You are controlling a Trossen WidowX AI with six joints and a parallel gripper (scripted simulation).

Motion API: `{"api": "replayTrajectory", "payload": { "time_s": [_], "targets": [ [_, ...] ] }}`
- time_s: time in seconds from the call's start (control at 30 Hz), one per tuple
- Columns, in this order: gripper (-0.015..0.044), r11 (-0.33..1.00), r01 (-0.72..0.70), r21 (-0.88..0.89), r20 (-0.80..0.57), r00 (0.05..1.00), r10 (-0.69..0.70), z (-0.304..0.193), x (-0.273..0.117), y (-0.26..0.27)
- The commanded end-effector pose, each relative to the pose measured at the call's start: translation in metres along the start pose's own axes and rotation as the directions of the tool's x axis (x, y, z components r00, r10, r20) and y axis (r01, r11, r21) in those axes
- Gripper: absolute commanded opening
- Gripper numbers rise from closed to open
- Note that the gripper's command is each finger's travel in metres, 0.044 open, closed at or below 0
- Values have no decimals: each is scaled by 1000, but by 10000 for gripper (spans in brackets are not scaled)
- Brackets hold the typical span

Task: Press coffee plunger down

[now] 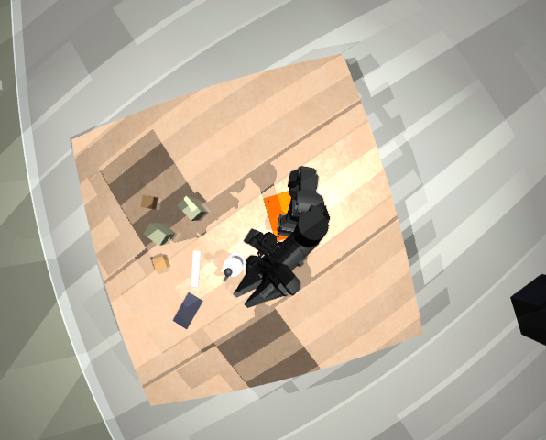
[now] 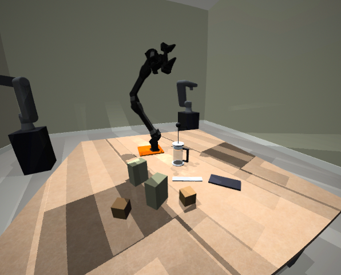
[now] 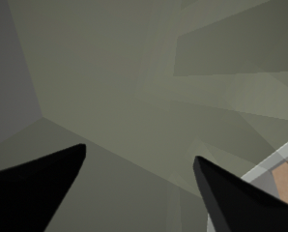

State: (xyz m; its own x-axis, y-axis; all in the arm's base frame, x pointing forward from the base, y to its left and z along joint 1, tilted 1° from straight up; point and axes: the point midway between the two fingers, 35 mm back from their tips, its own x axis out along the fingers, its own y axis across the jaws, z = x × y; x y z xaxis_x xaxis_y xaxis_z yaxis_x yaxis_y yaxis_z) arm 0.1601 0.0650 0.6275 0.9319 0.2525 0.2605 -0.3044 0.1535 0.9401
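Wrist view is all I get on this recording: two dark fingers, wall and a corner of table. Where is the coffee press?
Observer: The coffee press stands upright on the table, far below the raised gripper.
Operator: Has the plunger been pushed yet?
Observer: No. Its rod and black knob stick up high above the lid.
Operator: Is the gripper holding anything?
Observer: Nothing; its fingers are spread wide and point out toward the wall, not down at the press.
Operator: Anything crowding the press?
Observer: A flat white strip lies nearest in front of it, not touching.
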Motion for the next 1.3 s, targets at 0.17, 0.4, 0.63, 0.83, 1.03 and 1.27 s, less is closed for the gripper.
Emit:
{"api": "replayTrajectory", "payload": {
  "time_s": [0.17,0.4,0.63,0.83,1.03,1.27],
  "targets": [
    [440,949,86,-304,-28,995,-100,-13,5,-41],
    [440,603,187,-775,-73,922,-379,-28,-1,-152],
    [440,265,90,-960,-112,744,-659,-32,-37,-270],
    [440,221,59,-974,-118,696,-708,-34,-49,-302],
    [440,219,66,-974,-112,696,-709,-43,-60,-344],
    [440,217,71,-974,-107,696,-710,-43,-60,-351]
  ]
}}
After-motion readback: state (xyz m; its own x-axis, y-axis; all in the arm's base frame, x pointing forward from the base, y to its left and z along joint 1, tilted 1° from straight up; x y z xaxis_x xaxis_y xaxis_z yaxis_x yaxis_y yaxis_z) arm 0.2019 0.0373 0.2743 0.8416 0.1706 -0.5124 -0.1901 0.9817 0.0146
